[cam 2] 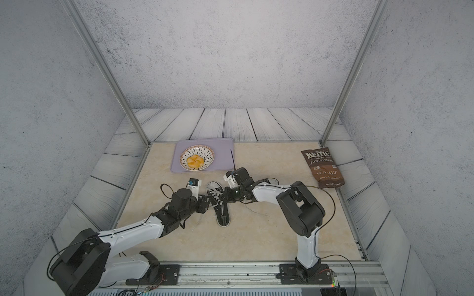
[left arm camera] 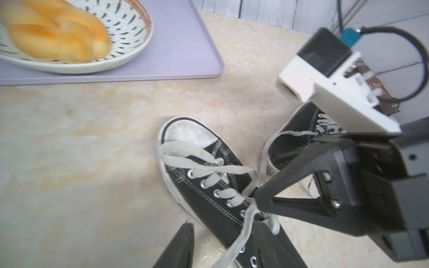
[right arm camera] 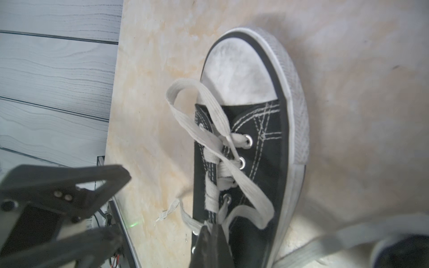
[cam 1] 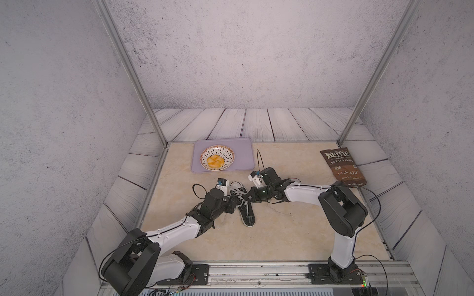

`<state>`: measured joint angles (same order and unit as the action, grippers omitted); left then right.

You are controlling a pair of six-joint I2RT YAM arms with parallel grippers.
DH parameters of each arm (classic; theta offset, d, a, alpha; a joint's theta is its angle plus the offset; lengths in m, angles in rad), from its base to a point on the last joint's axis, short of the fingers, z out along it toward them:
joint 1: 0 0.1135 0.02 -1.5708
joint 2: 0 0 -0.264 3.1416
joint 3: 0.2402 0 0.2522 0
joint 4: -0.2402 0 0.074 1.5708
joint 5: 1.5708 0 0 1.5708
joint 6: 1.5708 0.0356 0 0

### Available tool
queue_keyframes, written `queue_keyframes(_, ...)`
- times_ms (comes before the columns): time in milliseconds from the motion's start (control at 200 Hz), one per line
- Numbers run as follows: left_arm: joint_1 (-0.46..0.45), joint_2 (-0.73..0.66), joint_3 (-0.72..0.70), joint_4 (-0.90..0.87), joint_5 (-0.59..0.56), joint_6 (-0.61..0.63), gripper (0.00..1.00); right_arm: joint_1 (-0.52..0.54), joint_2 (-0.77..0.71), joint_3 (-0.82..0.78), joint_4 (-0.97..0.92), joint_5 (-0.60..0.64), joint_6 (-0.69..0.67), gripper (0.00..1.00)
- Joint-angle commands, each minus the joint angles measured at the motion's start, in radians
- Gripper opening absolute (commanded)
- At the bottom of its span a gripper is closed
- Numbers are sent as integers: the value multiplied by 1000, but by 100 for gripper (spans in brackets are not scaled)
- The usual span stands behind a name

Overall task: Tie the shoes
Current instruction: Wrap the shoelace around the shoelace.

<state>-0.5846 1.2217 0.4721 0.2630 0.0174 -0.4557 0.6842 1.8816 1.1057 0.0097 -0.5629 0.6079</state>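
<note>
My right gripper [right arm camera: 212, 229] pinches a white lace [right arm camera: 243, 185] of the mid-table shoe [cam 1: 245, 205]; my left gripper [left arm camera: 224, 226] stands open over it. The other shoe [left arm camera: 292, 139] lies just beside. Beyond, a bowl [cam 1: 227, 153] of golden bread [cam 1: 215, 162] sits on a lilac tray [cam 1: 243, 153].

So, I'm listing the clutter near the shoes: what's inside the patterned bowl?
Golden-yellow pieces of food lie piled in the bowl, which sits on the lilac tray. The bowl's floor beneath the pile is covered.
</note>
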Motion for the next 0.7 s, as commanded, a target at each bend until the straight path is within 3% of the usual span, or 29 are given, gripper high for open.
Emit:
queue_keyframes(0,64,12,81,-181,-4,-17,47,3,-67,1,-37,55,-46,0)
queue_keyframes(150,125,137,173,-200,70,-22,46,3,-78,-4,-31,70,-43,0)
queue_keyframes(345,146,329,290,-147,168,-139,48,3,-77,-9,-30,80,-46,0)
queue_keyframes(691,178,461,319,-42,176,-248,49,3,-79,-15,-36,75,-50,0)
